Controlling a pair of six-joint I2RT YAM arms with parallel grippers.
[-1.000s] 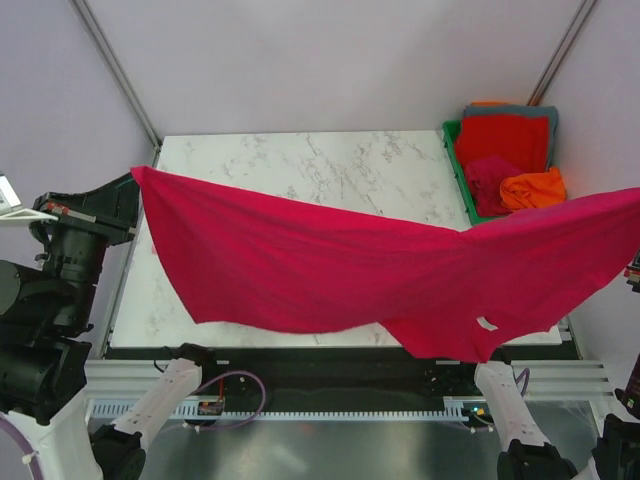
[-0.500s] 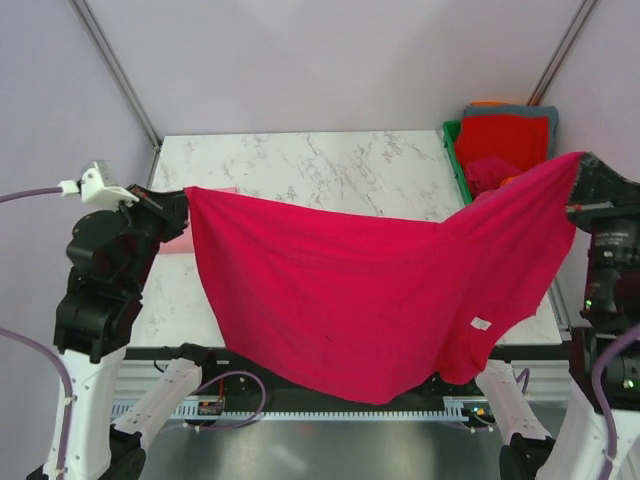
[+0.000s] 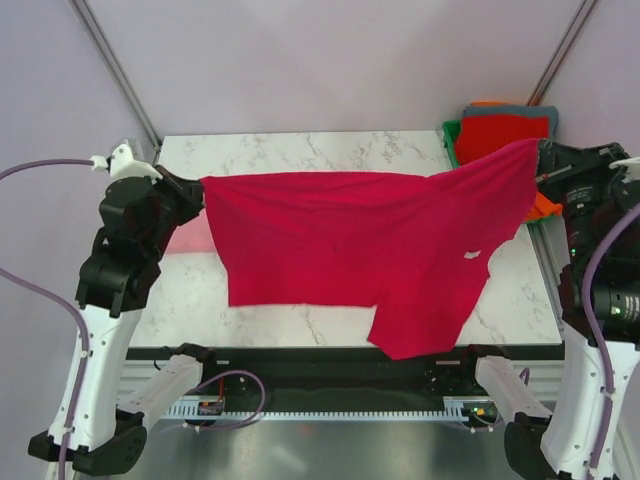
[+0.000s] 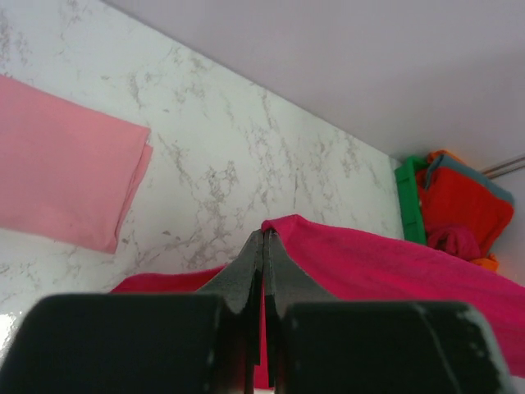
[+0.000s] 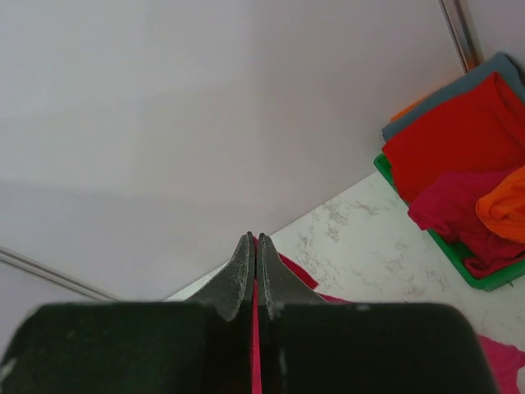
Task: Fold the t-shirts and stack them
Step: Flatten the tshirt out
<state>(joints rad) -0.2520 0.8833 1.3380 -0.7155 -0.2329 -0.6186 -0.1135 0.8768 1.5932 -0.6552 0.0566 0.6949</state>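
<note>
Left gripper (image 3: 197,197) is pinched tight on one upper corner of the crimson t-shirt (image 3: 350,240). The right gripper (image 3: 538,163) is clamped the same way on the far corner, and its wrist view shows a sliver of cloth between the closed fingers. The shirt hangs spread between the two grippers above the counter (image 3: 300,152), sagging in the middle. Its lowest part (a sleeve, by the look of it) droops below and inward of the right gripper, seemingly past the near edge. A folded light pink shirt (image 4: 66,160) lies flat on the counter just below and outward of the left gripper. The green bin (image 5: 463,275) with heaped shirts (image 5: 459,139) sits just beyond the right gripper. Risks, as I judge them:
- Both holds are thin corner pinches, so a sharp pull apart could slip one free and collapse the spread.
- Lowering from here may leave the drooping part over the edge, and its weight could drag the shirt off.
- Cloth settling near the left gripper could land on the pink shirt and rumple it.
- Slack in the middle invites creases.
</note>
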